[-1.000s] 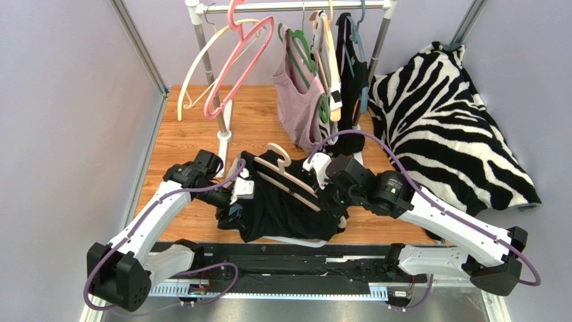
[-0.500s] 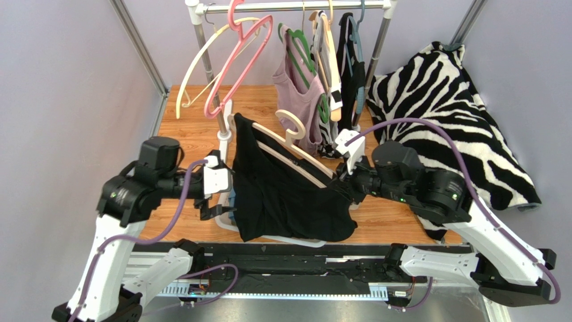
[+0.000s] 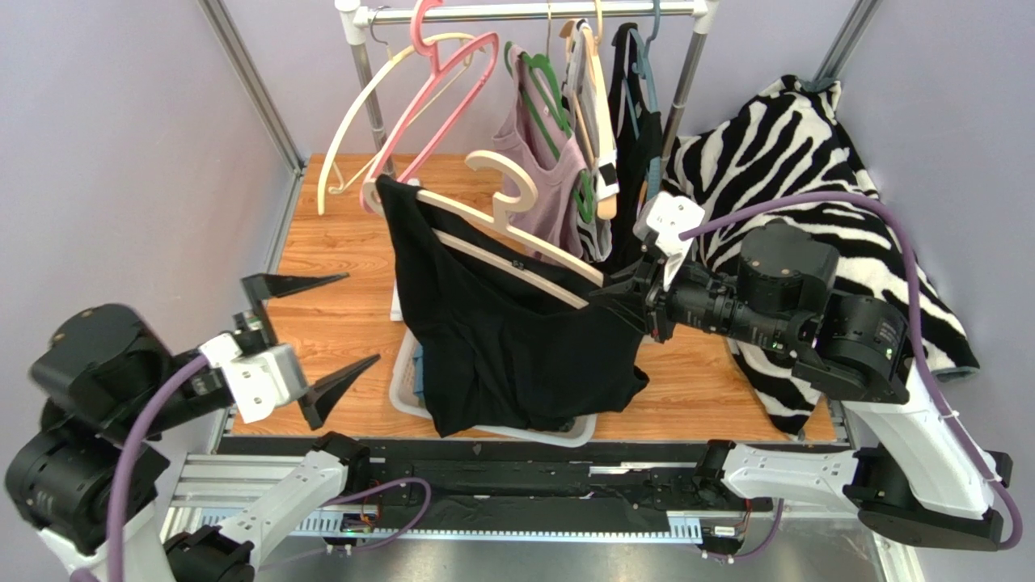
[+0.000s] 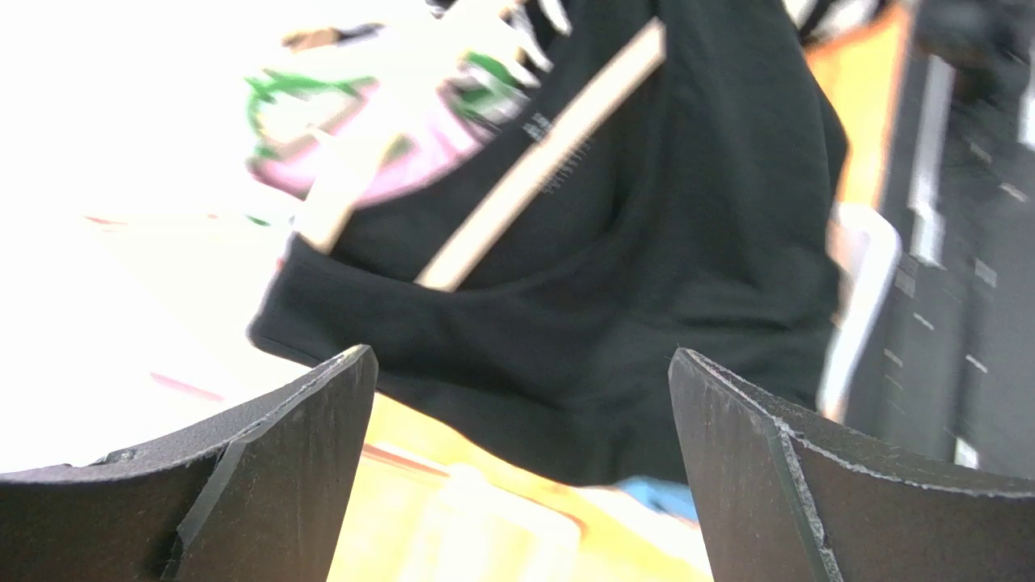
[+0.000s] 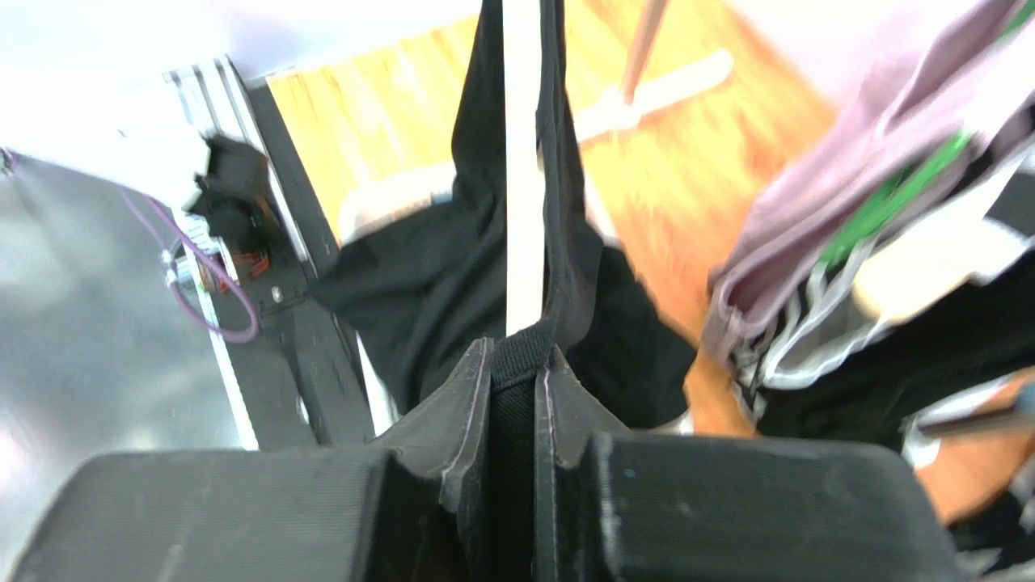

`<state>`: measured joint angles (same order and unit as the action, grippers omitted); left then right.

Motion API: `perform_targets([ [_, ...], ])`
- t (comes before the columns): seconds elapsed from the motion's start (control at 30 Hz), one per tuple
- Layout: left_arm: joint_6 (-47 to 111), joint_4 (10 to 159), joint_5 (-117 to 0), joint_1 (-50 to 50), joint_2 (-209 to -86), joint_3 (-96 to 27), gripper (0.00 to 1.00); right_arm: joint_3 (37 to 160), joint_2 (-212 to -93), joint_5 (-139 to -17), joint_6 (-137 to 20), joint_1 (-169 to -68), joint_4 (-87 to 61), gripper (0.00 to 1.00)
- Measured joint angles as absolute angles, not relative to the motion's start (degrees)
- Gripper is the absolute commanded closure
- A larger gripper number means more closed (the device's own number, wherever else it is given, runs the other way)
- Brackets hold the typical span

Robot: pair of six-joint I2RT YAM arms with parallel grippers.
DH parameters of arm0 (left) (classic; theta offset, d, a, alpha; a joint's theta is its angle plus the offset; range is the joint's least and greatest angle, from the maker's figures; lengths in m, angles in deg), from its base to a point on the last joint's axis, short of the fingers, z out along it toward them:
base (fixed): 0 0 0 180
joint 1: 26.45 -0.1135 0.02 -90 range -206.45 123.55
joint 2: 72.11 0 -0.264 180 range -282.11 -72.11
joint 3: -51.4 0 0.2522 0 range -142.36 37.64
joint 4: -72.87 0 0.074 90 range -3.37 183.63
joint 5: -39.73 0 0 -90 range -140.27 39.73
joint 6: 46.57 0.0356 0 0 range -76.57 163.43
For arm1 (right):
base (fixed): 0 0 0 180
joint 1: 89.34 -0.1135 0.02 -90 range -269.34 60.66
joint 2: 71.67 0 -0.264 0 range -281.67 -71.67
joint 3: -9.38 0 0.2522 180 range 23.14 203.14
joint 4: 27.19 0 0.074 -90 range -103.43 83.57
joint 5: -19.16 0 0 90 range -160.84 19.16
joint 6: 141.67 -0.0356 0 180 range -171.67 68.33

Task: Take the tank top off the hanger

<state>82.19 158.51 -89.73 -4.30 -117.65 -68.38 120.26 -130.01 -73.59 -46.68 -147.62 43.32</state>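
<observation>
A black tank top (image 3: 510,346) hangs on a beige wooden hanger (image 3: 516,230), held up tilted above the table. My right gripper (image 3: 622,295) is shut on the tank top's right strap (image 5: 520,352), where the hanger's end (image 5: 522,170) runs up from the jaws. My left gripper (image 3: 310,340) is open and empty, apart from the garment at its right. In the left wrist view the tank top (image 4: 656,243) and hanger bar (image 4: 547,158) show beyond the spread fingers (image 4: 261,485).
A clothes rack (image 3: 535,12) at the back holds pink (image 3: 425,109) and cream hangers, a mauve top (image 3: 541,182) and a dark garment. A zebra-print cloth (image 3: 790,218) lies at right. A white bin (image 3: 407,388) sits under the tank top.
My right gripper has lifted the tank top and hanger up off the table and back. My left gripper has drawn away to the left.
</observation>
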Motion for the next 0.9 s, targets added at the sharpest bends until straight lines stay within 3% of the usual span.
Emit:
perform_targets([
  [0.2,79.7,149.7,-85.6,-4.3,-117.7,-73.2,0.01,126.5,-131.8,-76.1,-44.0,-147.6,41.9,1.00],
  [0.43,82.3,145.9,-85.1,-4.3,-119.1,-72.4,0.01,123.9,-129.6,-82.5,-41.5,-147.6,42.2,1.00],
  [0.63,82.5,147.8,-90.4,-4.3,-125.4,-72.6,0.02,120.3,-129.9,-85.8,-38.9,-147.6,43.5,1.00],
  [0.9,85.1,159.8,-99.5,-4.3,-136.2,-76.3,0.11,120.1,-130.6,-87.2,-35.5,-147.6,43.7,1.00],
])
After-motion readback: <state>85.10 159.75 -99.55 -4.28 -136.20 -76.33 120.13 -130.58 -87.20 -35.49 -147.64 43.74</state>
